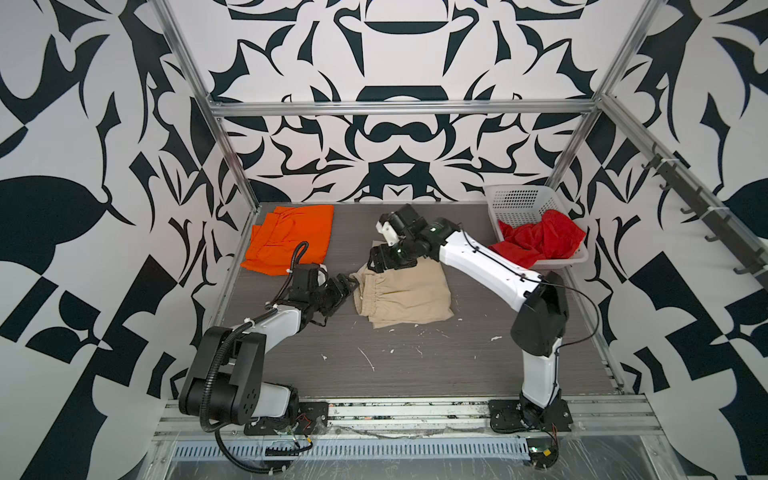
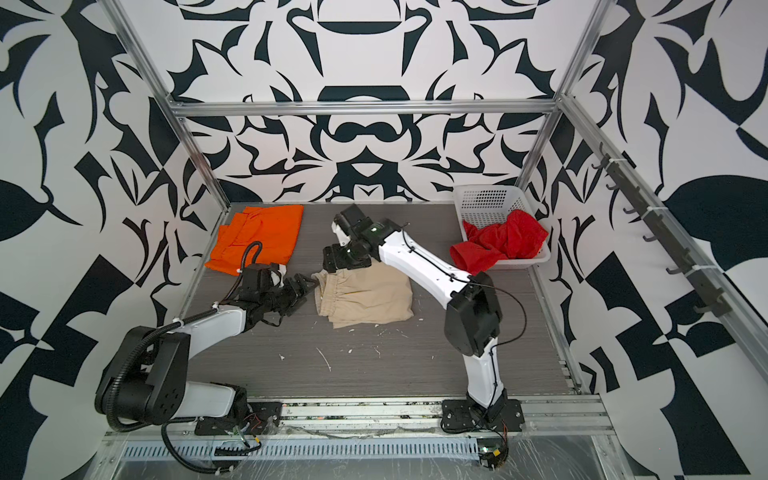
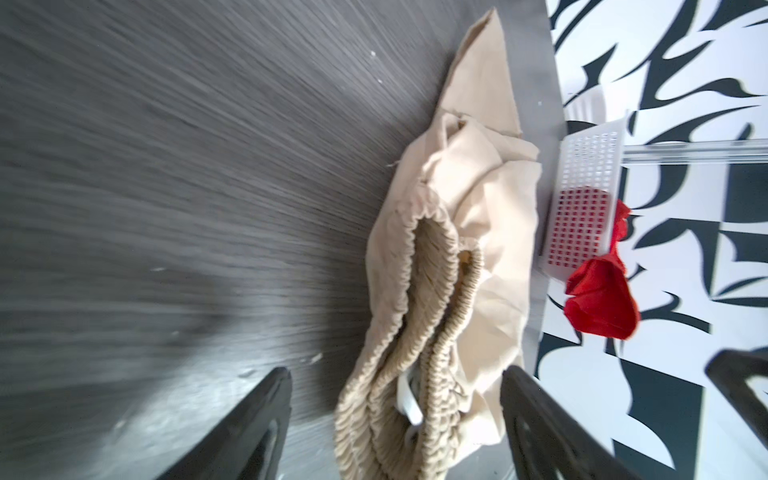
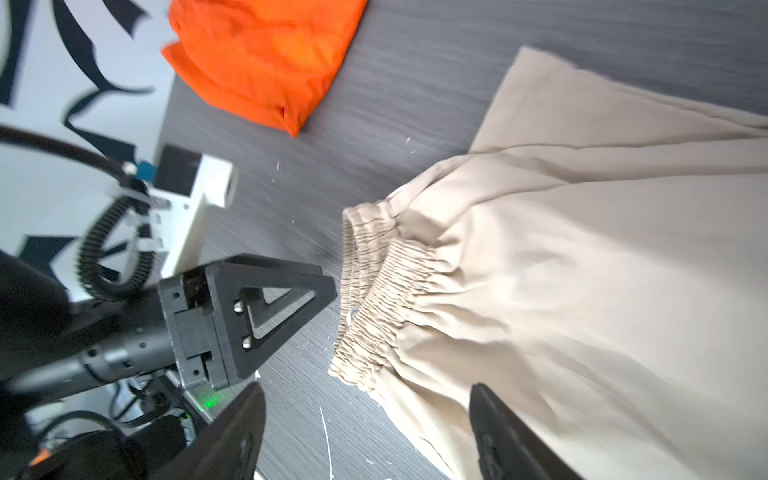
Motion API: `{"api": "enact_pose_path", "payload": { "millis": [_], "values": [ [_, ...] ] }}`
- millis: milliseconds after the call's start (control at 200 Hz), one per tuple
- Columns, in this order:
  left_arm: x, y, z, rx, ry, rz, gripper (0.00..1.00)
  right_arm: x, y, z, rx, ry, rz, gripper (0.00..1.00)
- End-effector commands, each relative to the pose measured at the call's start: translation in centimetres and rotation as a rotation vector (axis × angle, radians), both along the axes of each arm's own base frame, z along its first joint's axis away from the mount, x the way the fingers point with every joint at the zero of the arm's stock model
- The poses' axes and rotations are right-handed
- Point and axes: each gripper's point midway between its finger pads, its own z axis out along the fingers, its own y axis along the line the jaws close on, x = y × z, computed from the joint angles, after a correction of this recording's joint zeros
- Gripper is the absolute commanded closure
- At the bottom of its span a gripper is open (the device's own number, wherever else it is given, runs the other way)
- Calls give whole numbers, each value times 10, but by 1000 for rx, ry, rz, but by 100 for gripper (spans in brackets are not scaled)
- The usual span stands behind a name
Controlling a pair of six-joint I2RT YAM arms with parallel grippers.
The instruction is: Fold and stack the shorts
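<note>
Top views: tabletop (image 1: 415, 365) is carrying the beige shorts (image 1: 405, 297), lying folded at centre, not yet stacked; orange shorts (image 1: 291, 237) are lying folded at far left; red shorts (image 1: 540, 241) are spilling crumpled from the white perforated basket (image 1: 515, 189). Left hand (image 1: 349, 286) and right hand (image 1: 374, 264) are hovering open beside the beige shorts.

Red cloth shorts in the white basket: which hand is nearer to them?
Right. The right hand hangs open over the far waistband corner of the beige cloth shorts, toward the red shorts; the left hand sits left of that waistband, farther off.
</note>
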Motion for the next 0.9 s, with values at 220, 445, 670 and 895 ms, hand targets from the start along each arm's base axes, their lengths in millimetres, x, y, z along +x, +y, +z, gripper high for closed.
{"api": "enact_pose_path", "payload": {
  "millis": [220, 445, 670, 895],
  "values": [
    [11, -18, -3, -127, -2, -38, 17, 13, -47, -84, -43, 149, -119, 23],
    [21, -33, -10, -111, 11, -90, 18, 29, -96, -83, 30, 143, -233, 20],
    [26, -48, -12, -70, 7, -140, 22, 32, -179, -106, -19, 181, -396, 19],
    [29, -58, -13, -18, 7, -177, 31, 23, -183, -136, 30, 262, -377, 21]
  ]
}}
